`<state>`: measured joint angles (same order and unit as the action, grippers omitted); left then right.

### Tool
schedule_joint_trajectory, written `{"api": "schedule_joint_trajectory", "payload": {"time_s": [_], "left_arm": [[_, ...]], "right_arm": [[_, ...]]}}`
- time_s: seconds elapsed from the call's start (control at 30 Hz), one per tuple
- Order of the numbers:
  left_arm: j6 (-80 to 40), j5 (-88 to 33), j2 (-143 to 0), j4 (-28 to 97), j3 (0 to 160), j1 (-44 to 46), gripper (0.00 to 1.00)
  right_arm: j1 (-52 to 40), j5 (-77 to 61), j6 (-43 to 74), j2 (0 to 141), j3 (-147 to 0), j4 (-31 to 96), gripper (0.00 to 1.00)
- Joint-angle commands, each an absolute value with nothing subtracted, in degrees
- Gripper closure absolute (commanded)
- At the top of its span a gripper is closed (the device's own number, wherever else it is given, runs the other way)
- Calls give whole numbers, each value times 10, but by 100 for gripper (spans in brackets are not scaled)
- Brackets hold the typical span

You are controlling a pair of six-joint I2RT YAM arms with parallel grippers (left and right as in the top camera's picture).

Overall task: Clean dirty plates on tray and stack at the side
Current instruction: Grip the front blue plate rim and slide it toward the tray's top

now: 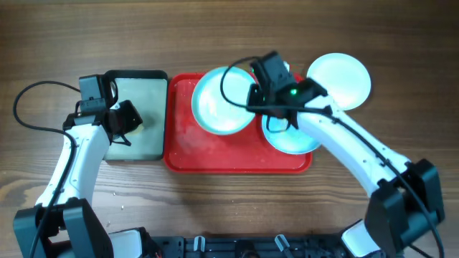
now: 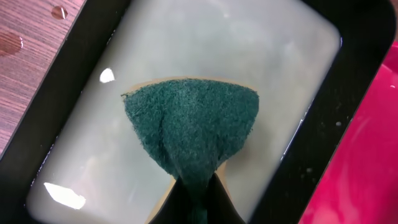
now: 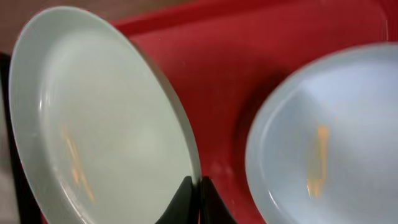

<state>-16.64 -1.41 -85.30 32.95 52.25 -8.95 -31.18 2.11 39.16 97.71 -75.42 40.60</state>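
Right jaws pinch the turquoise plate (image 3: 106, 118); seemingly tilted, over the tray (image 3: 211, 81).

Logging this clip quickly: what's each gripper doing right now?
Left gripper: shut on the green sponge.
Right gripper: shut on the rim of the tilted turquoise plate.
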Motion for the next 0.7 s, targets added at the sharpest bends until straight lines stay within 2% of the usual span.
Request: {"api": "schedule_joint_trajectory", "payload": {"time_s": [0.0, 0.67], "left_arm": [[-169, -19, -853, 332, 520, -88, 96], [-169, -19, -853, 327, 520, -88, 96]], "right_arm": [[-308, 30, 375, 1014, -780, 405, 96], [-308, 46, 329, 1161, -779, 329, 96]]}}
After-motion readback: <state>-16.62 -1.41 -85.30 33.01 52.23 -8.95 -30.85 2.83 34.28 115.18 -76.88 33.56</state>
